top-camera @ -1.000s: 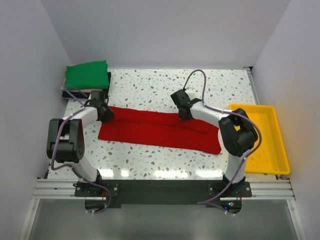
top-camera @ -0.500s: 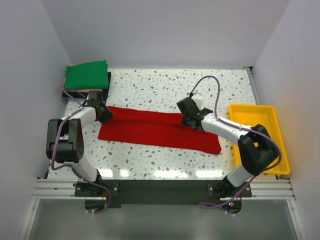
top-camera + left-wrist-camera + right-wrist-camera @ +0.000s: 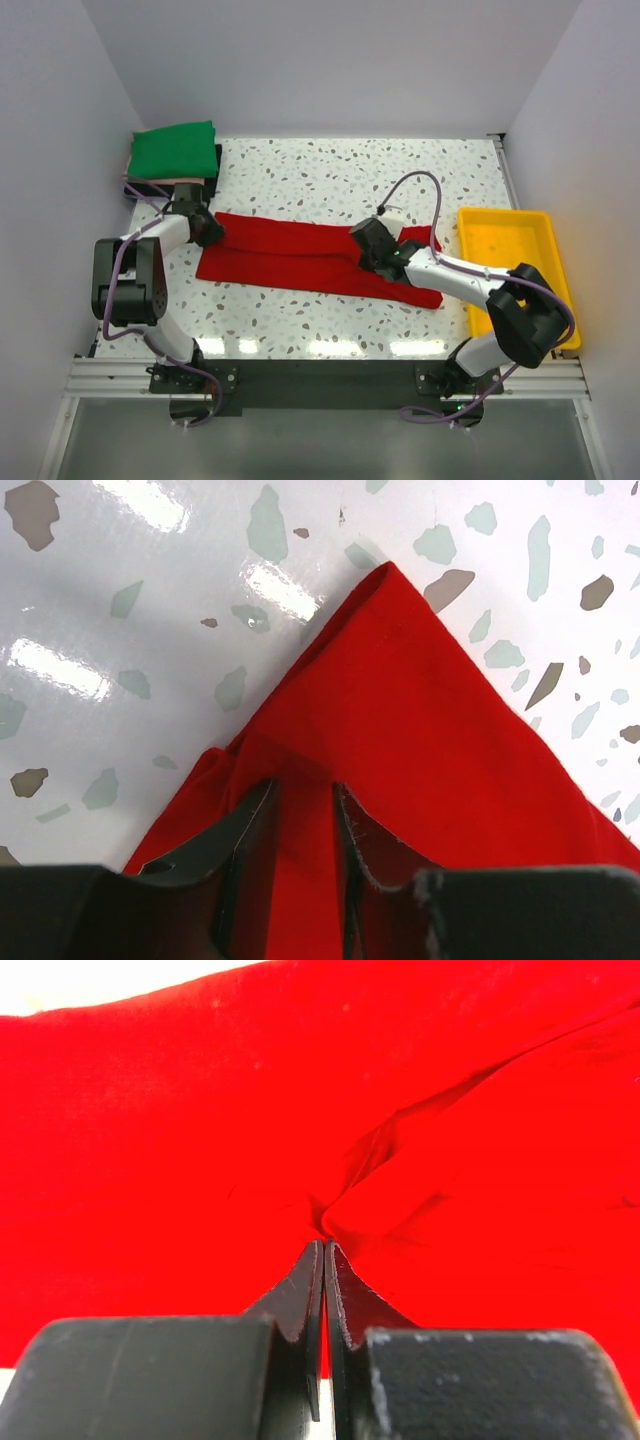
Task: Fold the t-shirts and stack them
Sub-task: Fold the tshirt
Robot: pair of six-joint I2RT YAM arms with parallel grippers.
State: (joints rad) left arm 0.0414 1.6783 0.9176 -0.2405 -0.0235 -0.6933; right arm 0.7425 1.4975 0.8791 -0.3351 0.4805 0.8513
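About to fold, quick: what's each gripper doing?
Left gripper: part open just over the left end of the red shirt.
Right gripper: closed, pinching the red shirt.

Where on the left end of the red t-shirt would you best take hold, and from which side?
The far-left corner of the red t-shirt, pinched from above: it lies flat and pointed on the table, with the left gripper right behind it.

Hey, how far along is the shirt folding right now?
Done: a folded green shirt tops the pile at the far left corner. In hand: the red shirt lies as a long strip, the left tool part open at its left end and the right tool shut on a bunched fold nearer its right end. Left: fold the red shirt square and stack it.
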